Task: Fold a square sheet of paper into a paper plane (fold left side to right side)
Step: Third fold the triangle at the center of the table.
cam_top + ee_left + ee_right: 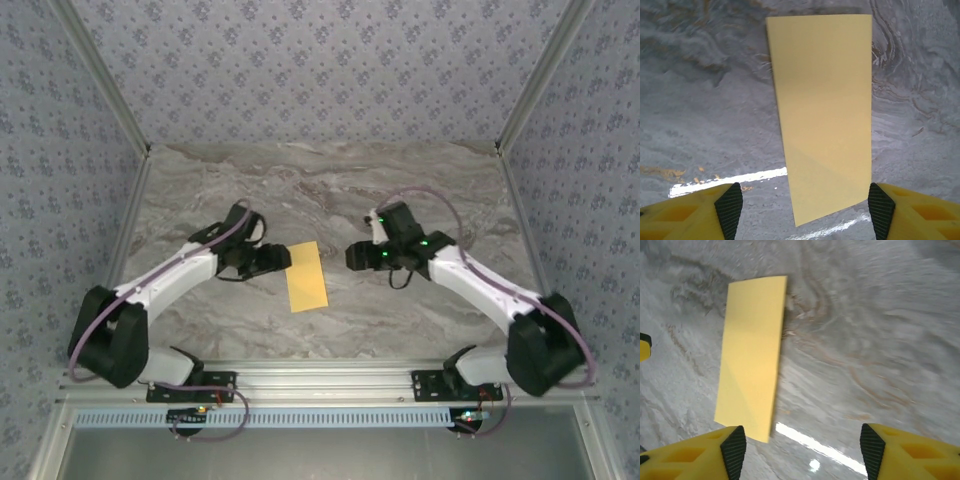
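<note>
At the near edge of the bench [420,200], an aluminium rail [320,372] is seen carrying both arm bases, and from it the arms are angled inward toward the middle. The left pincer [281,258] is held just beside the left long edge of the sheet of paper [306,277], its jaws set apart with nothing clamped. In the left wrist view the near corner of the sheet is framed between the black pads [730,210], yet it lies flat on the marble and is not touched. The right pincer [353,257] is held near the sheet's right side, apart from it, likewise parted and empty, with bare bench between its pads [872,450]. The sheet is found flat at mid-bench between the two pincers, as a narrow rectangle rather than a square, so the left-to-right fold is judged to be made already. A faint diagonal crease is seen across its near end. The next move is judged to call for a corner to be lifted and folded toward a point while the other pincer pins the sheet. What stands in the way is the paper itself, lying flush on a glossy surface where it could be pushed along rather than caught. Farther off, the veined bench is bounded by patterned walls [320,70].
</note>
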Robot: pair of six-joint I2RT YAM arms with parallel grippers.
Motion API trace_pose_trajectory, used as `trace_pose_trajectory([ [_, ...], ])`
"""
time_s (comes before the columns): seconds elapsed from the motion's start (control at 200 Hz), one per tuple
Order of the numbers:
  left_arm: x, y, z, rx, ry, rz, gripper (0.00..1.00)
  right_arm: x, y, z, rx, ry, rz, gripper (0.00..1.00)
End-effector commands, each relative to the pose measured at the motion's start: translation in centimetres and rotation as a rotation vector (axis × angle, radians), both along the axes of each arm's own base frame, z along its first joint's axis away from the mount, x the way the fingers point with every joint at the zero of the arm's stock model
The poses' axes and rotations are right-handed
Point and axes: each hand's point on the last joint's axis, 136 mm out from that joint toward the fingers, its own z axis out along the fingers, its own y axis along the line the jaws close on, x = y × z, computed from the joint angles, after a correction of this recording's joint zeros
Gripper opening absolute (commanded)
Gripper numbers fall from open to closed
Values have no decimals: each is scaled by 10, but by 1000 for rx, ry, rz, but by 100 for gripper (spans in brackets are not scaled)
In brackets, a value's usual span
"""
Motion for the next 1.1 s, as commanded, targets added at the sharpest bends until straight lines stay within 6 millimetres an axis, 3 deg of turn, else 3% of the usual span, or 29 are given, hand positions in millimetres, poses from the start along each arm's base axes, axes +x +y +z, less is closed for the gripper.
trace_pose_trajectory([
  [0.0,10,-8,26,-244,-72,39,70,14,41,5,51,-8,59,60],
  [0.095,6,4,21,-291,-69,75,71,22,66,-7,76,34,88,55],
  [0.255,1,12,14,-324,-59,90,71,32,88,-31,64,97,112,48],
  [0.275,0,12,13,-324,-58,89,71,38,95,-22,81,78,119,47],
  [0.46,-3,13,11,-320,-57,79,71,44,116,-38,70,120,150,41],
  [0.869,-9,10,1,-356,-29,86,71,58,134,-61,57,152,172,33],
  [1.094,-10,-1,-5,-371,10,62,71,64,121,-80,-8,168,132,29],
])
